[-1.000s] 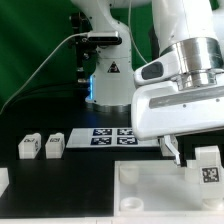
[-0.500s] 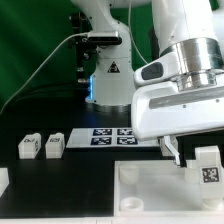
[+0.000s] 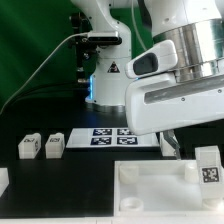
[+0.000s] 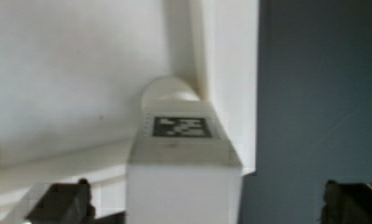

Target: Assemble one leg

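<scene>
**White leg upright at the panel corner, gripper let go**

White and thumb-sized, two spare legs [image 3: 39, 146] with black-and-white square tags stood side by side on the black table [image 3: 70, 185] towards the exterior view's left, well apart from the work. Next along, the thin flat white marker board [image 3: 105, 137] lay behind them. Nearer the camera came the large white square panel [image 3: 150, 186] with round corner sockets.

At that panel's corner on the exterior view's right stood the task's thing, the small white plastic leg [image 3: 208, 167] with its square tag facing outward. It was upright and apparently set in the corner socket, though the joint itself could not be seen.

Over it hung the arm's two-finger gripper [image 4: 209, 205]. In the wrist view its dark fingertips [image 4: 67, 200] were spread wide either side of the leg, touching nothing, so the gripper was released.

By my judgement the step in hand was the letting-go after placing the leg. Whether the leg was fully home was not shown. The next move called for either a straight retreat upward, clear of the leg's top, or a fresh grip squarely on its sides to twist it tighter.
</scene>
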You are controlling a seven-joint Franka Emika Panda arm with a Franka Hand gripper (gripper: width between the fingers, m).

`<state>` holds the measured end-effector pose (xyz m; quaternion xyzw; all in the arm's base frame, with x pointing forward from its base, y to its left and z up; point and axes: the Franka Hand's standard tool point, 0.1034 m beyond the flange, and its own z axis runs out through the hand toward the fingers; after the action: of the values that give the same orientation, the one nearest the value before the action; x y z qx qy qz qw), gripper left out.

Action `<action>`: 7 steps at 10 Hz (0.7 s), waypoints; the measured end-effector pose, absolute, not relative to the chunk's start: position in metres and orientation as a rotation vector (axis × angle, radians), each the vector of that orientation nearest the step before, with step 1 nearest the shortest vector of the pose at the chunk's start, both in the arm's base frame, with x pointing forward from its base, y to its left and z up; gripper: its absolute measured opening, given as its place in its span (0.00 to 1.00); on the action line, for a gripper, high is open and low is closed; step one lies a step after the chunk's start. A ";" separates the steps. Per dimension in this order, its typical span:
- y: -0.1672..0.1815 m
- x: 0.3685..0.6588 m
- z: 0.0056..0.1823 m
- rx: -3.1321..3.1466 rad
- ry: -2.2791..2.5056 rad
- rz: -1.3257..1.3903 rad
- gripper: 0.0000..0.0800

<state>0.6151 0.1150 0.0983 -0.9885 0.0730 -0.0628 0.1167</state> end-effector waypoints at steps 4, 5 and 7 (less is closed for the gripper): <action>0.123 0.621 0.083 -2.885 0.203 0.015 0.81; 0.124 0.619 0.078 -2.889 0.202 0.011 0.81; 0.123 0.619 0.078 -2.889 0.204 0.011 0.66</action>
<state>0.6185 0.1233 0.0783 -0.9900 0.0700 0.0039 0.1224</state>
